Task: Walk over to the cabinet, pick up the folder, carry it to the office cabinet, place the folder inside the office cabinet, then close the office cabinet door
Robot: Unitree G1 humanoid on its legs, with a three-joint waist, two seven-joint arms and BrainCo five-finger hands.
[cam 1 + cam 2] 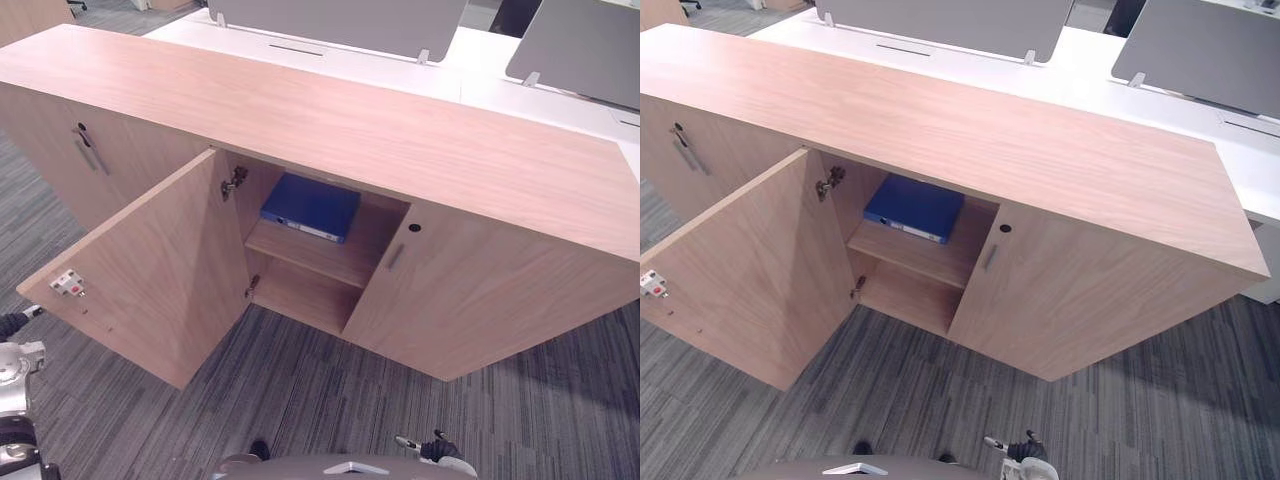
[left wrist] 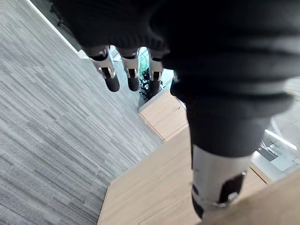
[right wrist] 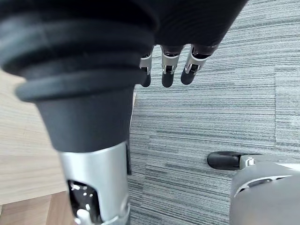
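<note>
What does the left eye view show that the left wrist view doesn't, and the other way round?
Left eye view: the blue folder lying on the upper shelf inside the cabinet, its door standing open. Left wrist view: the left hand up close, fingers hanging relaxed, holding nothing. Both: grey carpet and light wood.

Floor covering: grey striped carpet [image 1: 330, 400], laid in tiles. Far side of the scene: a white desk [image 1: 480, 65] with a narrow dark slot [image 1: 296, 48] in its top. Two grey divider panels stand upright on the desk, the left panel [image 1: 340, 20] and the right panel [image 1: 585, 45], set apart from each other. A small light bracket [image 1: 424, 57] sits at the left panel's foot.
</note>
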